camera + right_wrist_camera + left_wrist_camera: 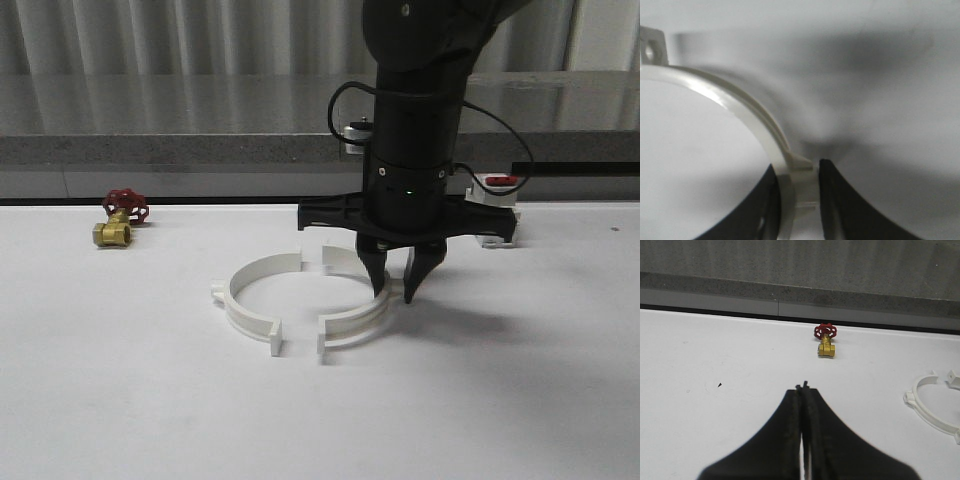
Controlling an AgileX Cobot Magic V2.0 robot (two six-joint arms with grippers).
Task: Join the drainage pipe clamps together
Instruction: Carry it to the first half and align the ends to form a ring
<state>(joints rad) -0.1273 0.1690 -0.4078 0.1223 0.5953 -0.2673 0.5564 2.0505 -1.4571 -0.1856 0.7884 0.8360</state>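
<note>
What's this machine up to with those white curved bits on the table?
The right claw has its fingers around the wall of the right half-ring. The left half-ring lies facing it, a gap still between their end tabs. The left claw waits shut, up in the air well short of the brass valve.

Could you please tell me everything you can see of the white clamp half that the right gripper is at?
The white plastic semicircular clamp half on the right lies flat on the white table, its open side facing the other white half-ring, with gaps between their tabbed ends. It looks smooth and glossy; one flat end tab has a hole. The right gripper straddles its wall, one finger inside and one outside.
</note>
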